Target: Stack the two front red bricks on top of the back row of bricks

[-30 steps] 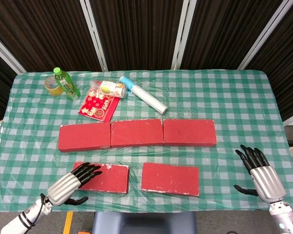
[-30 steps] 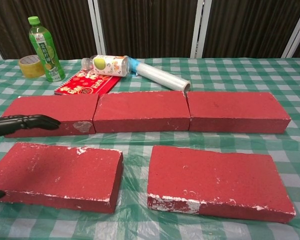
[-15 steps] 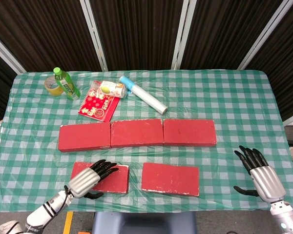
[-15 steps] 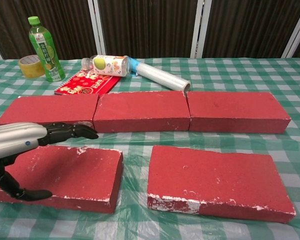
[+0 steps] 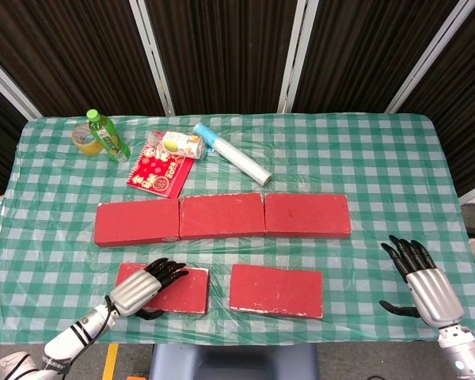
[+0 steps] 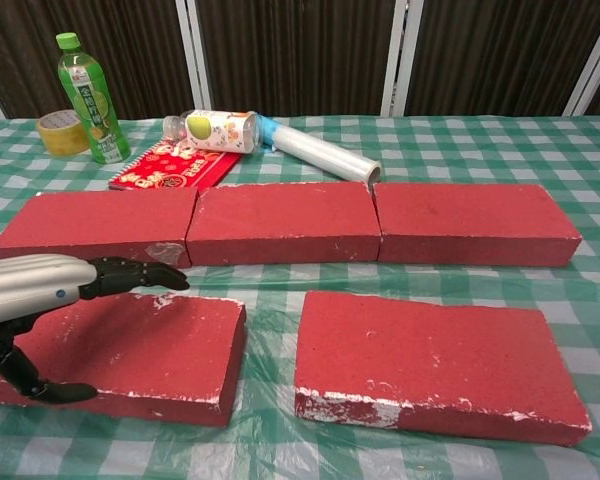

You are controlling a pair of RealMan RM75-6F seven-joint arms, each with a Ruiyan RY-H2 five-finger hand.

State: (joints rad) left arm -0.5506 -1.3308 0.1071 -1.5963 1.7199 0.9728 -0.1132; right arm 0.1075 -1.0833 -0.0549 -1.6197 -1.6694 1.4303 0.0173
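As the left robot hand [image 5: 142, 289] is settling lower over the front left brick [image 6: 120, 345], fingers above, thumb below its near edge, not yet clamped, a lift is looking close. The front right brick [image 5: 276, 290] is lying untouched; the right robot hand [image 5: 421, 286] is hovering spread, empty.

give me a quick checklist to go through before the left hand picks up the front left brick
1. Left hand over the front left brick: ok, fingers lie across its top, thumb low at its near edge.
2. Firm grip on that brick: not yet; it lies flat on the table.
3. Back row of bricks flush, tops bare for stacking: ok.
4. Front right brick apart from the left one: ok, a gap shows between them.
5. Right hand out of the way: ok, open, off to the right of all bricks.
6. Green bottle and plastic wrap roll behind the back row: ok.
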